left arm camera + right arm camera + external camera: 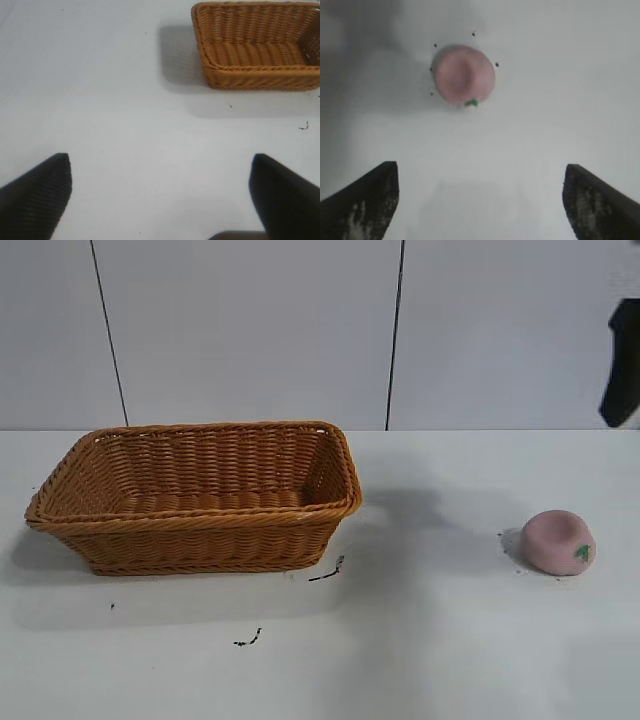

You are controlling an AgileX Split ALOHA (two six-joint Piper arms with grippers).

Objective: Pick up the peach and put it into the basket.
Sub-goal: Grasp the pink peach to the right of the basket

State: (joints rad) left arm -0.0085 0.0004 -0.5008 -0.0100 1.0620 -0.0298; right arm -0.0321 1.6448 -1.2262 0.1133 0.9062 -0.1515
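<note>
Small black scuff marks (249, 639) lie nearest the front edge of the counter (450, 640), with a second dark streak (328, 571) just off the front right corner of the basket (195, 495). No brand, label or writing can be read on anything.

White and matte, the counter carries soft grey shadows beside the basket and the fruit. Behind its far edge rises a pale wall (250, 330) of flat panels, split by two thin dark vertical seams.

On the left half of the counter sits the basket, an orange-brown wicker trough with flaring sides and a braided rim, its long side facing front. I see nothing inside it.

Well apart from it, close to the right edge of the counter, the peach (558, 541) rests on the surface, pale pink and flattened, its tiny green leaf mark turned to the front right. A few dark specks dot the surface around it.

From the right wrist camera, the right hand (480, 200) hangs above the counter with its two dark fingers (362, 205) spread wide and holding nothing, the peach (464, 75) lying beyond the tips, dimple up. A dark part of the right arm (624, 360) shows at the right border of the outside view.

By its own camera, the left hand (160, 192) hovers over bare counter, its fingers (37, 195) likewise wide apart and gripping nothing, with the basket (257, 45) farther off.
</note>
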